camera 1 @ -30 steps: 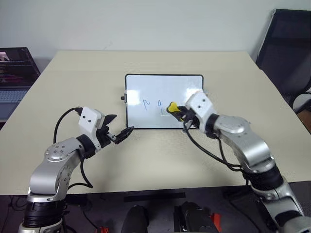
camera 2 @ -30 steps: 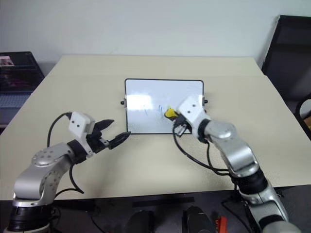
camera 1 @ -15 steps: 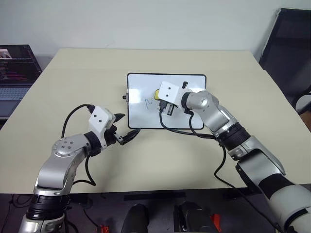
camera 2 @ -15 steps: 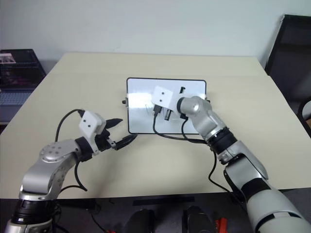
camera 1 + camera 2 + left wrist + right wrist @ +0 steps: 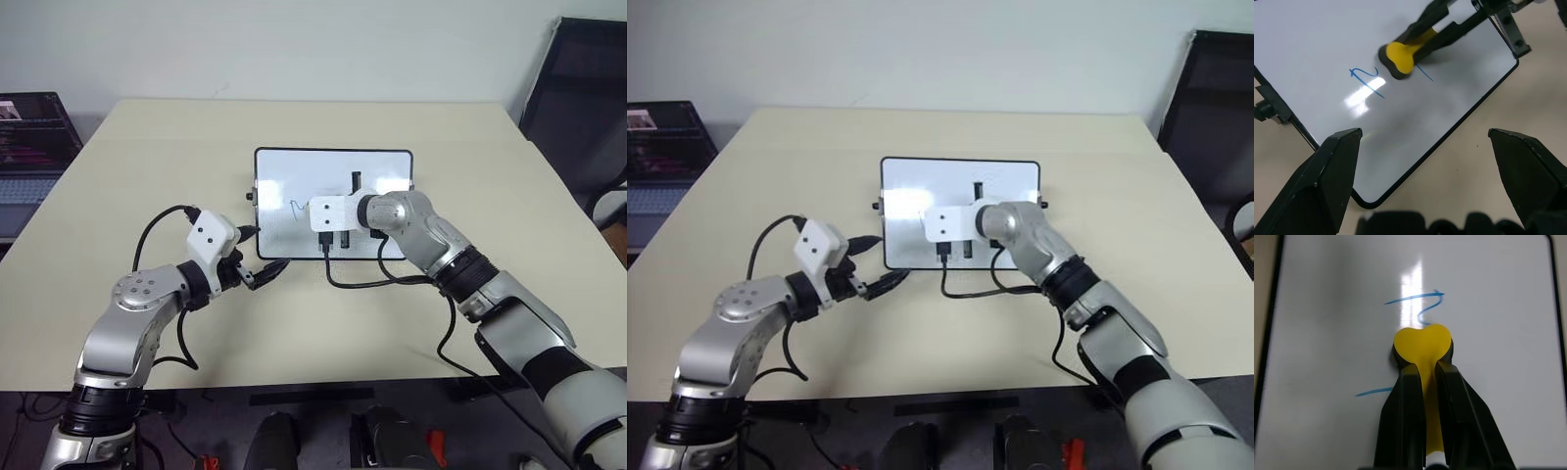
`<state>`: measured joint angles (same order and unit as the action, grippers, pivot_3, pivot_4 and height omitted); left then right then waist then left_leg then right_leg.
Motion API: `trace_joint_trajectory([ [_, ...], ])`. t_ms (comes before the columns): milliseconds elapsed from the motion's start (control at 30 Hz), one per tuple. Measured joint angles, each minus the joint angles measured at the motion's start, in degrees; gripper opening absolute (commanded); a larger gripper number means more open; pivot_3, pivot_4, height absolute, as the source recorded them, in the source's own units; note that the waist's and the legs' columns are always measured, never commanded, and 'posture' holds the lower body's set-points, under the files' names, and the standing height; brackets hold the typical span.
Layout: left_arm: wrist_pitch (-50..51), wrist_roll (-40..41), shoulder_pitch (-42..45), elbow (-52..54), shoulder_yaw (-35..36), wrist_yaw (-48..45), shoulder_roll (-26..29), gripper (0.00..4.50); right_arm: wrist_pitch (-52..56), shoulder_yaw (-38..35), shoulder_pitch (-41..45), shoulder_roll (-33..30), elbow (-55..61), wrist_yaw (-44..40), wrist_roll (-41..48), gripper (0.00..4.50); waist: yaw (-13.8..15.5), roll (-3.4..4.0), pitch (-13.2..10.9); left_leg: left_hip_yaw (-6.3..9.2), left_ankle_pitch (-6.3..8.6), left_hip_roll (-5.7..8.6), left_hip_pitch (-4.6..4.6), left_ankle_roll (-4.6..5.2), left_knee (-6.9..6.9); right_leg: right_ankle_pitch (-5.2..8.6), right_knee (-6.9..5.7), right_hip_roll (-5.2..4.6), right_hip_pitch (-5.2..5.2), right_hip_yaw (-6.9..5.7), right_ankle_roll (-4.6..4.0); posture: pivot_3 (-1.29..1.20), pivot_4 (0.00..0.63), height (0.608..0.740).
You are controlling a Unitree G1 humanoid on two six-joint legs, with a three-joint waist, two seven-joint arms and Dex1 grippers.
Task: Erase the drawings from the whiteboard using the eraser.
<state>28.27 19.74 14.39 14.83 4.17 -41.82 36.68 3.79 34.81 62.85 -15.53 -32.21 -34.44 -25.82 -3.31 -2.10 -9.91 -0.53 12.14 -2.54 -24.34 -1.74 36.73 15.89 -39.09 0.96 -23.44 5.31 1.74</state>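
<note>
- My right fingers (image 5: 1422,382) are clenched on the small yellow oblong eraser with a black underside (image 5: 1422,343), pinching its long sides. It looks light and slightly soft, so a firm mid-body pinch should keep it from twisting.
- The eraser's black face rests on the glossy white rectangular whiteboard with a thin black frame (image 5: 284,166), which lies flat on the beige bench (image 5: 147,157).
- The thin blue marker drawings (image 5: 1420,301) lie just beyond the eraser; one stroke trails beside it.
- The board looks slick and light and may slide under pressure.
- My left fingers (image 5: 263,272) are released, holding nothing, near its corner.
</note>
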Motion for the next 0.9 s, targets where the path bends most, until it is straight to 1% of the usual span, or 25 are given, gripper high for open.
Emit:
trace_joint_trajectory([
  [100, 0.04, 0.02, 0.25, -0.01, -0.03, -0.15, 0.00, 4.50, -0.65, -1.14, 1.42, -0.06, -2.12, 0.29, -0.12, 0.03, 0.01, 0.00, 0.00, 0.02, 0.00, 0.00, 0.00, 0.00, 0.05, 0.00, 0.01, 0.00, 0.04, -0.03, 0.00, 0.00, 0.150, 0.740],
  [233, 0.02, 0.02, 0.47, -0.02, -0.04, -0.35, -0.01, 4.50, -0.89, -1.23, 0.04, -0.79, -0.29, -4.81, -0.04, 0.01, 0.04, -0.01, 0.01, 0.06, 0.00, 0.02, 0.02, 0.00, 0.05, 0.00, 0.02, 0.00, 0.10, -0.09, 0.00, 0.00, 0.150, 0.740],
  [300, -0.01, 0.02, 0.46, -0.04, -0.05, -0.45, -0.02, 4.50, -0.97, -0.69, -2.52, -1.74, 2.76, -8.56, -0.04, 0.01, 0.07, -0.01, 0.01, 0.10, 0.00, 0.02, 0.03, 0.00, 0.06, 0.00, 0.01, 0.00, 0.14, -0.13, 0.00, 0.00, 0.150, 0.740],
  [400, -0.01, 0.01, 0.46, -0.04, -0.05, -0.49, -0.03, 4.50, -0.97, 0.25, -5.04, -2.56, 5.40, -11.95, -0.22, 0.01, 0.05, -0.01, 0.01, 0.09, 0.00, 0.00, 0.16, 0.01, 0.11, 0.00, 0.00, 0.00, 0.23, -0.11, 0.01, 0.00, 0.150, 0.740],
  [500, -0.01, 0.02, 0.44, -0.03, -0.07, -0.50, -0.04, 4.50, -1.08, 0.27, -5.39, -2.51, 5.43, -11.23, -1.33, 0.01, 0.03, -0.01, 0.01, 0.06, -0.03, 0.00, 0.27, 0.03, 0.13, 0.00, -0.04, 0.01, 0.28, -0.09, 0.01, 0.00, 0.150, 0.740],
  [667, 0.09, 0.21, -0.07, 0.01, -0.10, -0.72, -0.04, 4.50, -2.53, -0.87, -2.34, -1.38, 1.18, -2.87, -3.41, 0.00, 0.01, -0.01, 0.01, -0.05, -0.08, -0.01, 0.33, 0.07, 0.15, -0.05, -0.12, 0.01, 0.26, 0.01, 0.00, 0.00, 0.150, 0.740],
  [800, 0.25, 0.30, -0.12, 0.04, -0.15, -0.83, -0.04, 4.50, -2.68, -1.53, -2.01, -1.64, 1.32, -4.11, -3.45, 0.00, 0.03, -0.01, 0.01, -0.09, -0.08, -0.01, 0.32, 0.07, 0.06, -0.04, -0.04, 0.01, 0.25, 0.04, -0.01, 0.00, 0.150, 0.740],
  [900, 0.29, 0.34, -0.15, 0.10, -0.24, -0.85, -0.05, 4.50, -2.52, -1.46, -4.27, -2.01, 4.16, -6.83, -3.40, 0.00, 0.04, -0.01, 0.01, -0.07, -0.07, 0.00, 0.32, 0.07, 0.00, -0.05, -0.04, 0.00, 0.25, 0.03, -0.01, 0.00, 0.150, 0.740],
])
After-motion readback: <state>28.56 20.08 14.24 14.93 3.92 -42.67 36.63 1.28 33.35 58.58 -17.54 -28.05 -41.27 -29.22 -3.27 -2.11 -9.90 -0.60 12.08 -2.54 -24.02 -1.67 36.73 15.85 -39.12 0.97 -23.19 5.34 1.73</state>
